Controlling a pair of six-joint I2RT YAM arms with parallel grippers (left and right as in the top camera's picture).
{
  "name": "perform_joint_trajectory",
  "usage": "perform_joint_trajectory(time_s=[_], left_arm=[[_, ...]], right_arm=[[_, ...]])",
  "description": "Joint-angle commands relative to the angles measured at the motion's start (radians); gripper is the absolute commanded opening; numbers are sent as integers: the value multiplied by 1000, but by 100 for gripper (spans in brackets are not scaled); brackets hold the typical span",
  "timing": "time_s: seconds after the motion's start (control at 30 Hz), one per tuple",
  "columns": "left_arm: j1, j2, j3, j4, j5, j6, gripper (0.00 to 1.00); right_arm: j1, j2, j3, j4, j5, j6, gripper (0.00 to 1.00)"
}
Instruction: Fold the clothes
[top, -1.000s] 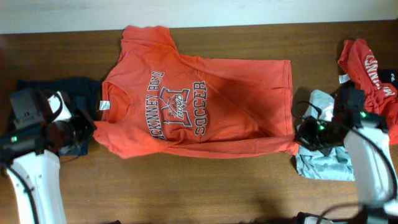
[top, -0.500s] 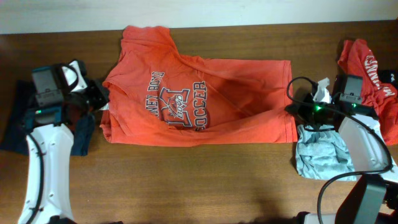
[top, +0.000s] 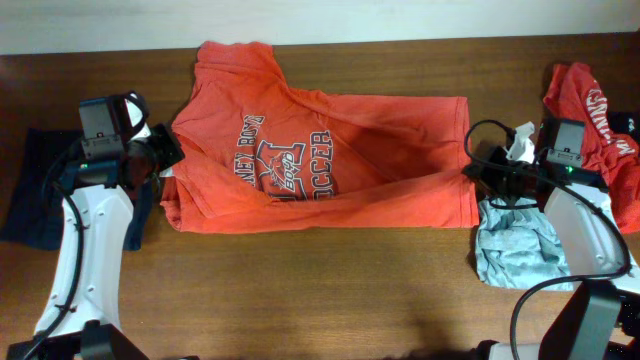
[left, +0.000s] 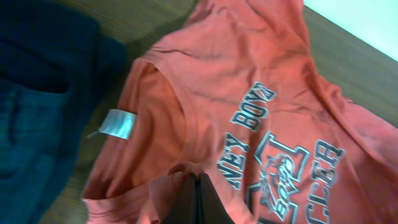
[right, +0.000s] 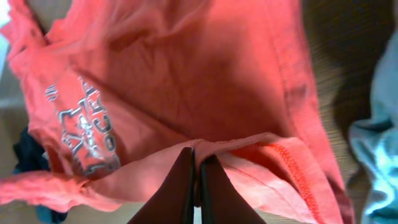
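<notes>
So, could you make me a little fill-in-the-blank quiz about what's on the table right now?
1. The left gripper and the right gripper are both shut on the ___ T-shirt.
2. The navy garment lies at the robot's ___ side.
3. The pale grey-blue garment lies at its ___ side.
Missing words: orange; left; right.

Seen from above: dark brown wood-grain worktop (top: 300, 290) under even, soft light, meeting a pale off-white strip (top: 100, 25) along the far edge, wall or edging, hard to tell.
</notes>
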Motion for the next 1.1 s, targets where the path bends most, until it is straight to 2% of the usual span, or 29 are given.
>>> perform_joint_trajectory(time_s=[0.0, 0.2, 0.23, 0.27, 0.3, 0.37, 0.4, 0.43, 0.47, 0.5, 0.7, 0.8, 0.83, 0.93, 1.07], left_arm=[[0, 0, 13, 5, -83, 15, 0], [-2, 2, 13, 6, -90, 16, 2], [-2, 2, 13, 6, -92, 16, 5], [-2, 2, 13, 6, -97, 16, 19], [-2, 2, 13, 6, -97, 16, 28], [-2, 2, 13, 6, -115, 16, 54], [-2, 2, 13, 6, -123, 38, 57], [-2, 2, 13, 6, -122, 47, 57], [-2, 2, 13, 2, -122, 60, 58], [-2, 2, 14, -11, -119, 69, 59], [-15, 2, 17, -178, 51, 163, 58], [-55, 2, 8, -296, 55, 173, 57], [-79, 3, -6, -330, 51, 173, 54], [-135, 11, -63, -332, 36, 172, 52], [-205, 72, -172, -250, 36, 171, 52]], right_arm=[[-3, 3, 12, 1, 122, 48, 4], [-3, 4, 12, 0, 162, 52, 4], [-3, 5, 12, 0, 162, 52, 6], [-3, 7, 12, 0, 162, 52, 15], [-3, 7, 12, 0, 165, 52, 15], [-4, 7, 12, 1, 172, 52, 18], [-4, 7, 12, 0, 172, 52, 21], [-5, 7, 12, 0, 173, 52, 26], [-5, 7, 12, 0, 176, 51, 45], [-5, 7, 12, -5, 175, 52, 49], [-3, 7, 12, -115, 77, -40, 54], [-2, 7, 12, -180, 78, -74, 56], [-2, 7, 12, -203, 82, -81, 56], [-2, 7, 12, -210, 81, -81, 57], [-2, 7, 12, -203, 81, -80, 57]])
